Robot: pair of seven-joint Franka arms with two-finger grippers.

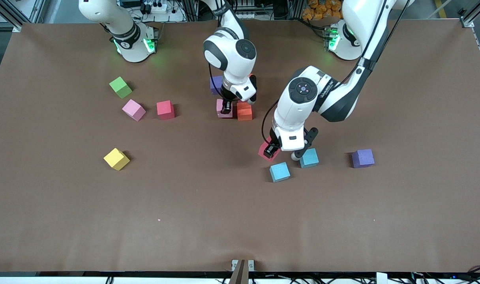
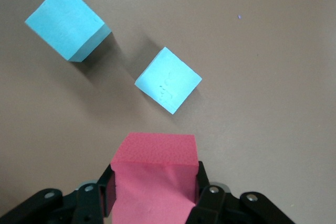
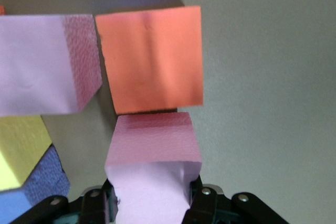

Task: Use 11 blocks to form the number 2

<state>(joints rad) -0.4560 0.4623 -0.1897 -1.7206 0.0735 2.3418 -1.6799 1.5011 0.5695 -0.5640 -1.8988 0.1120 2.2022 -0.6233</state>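
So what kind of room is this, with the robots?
Probably a robot lab: two white arms stand at a brown-covered table, metal framing edges it, and cables and a power strip lie past the arms' bases.

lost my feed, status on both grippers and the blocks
Left gripper shut on red block, beside two light blue blocks. Right gripper shut on pink block by orange block. Nothing blocking.
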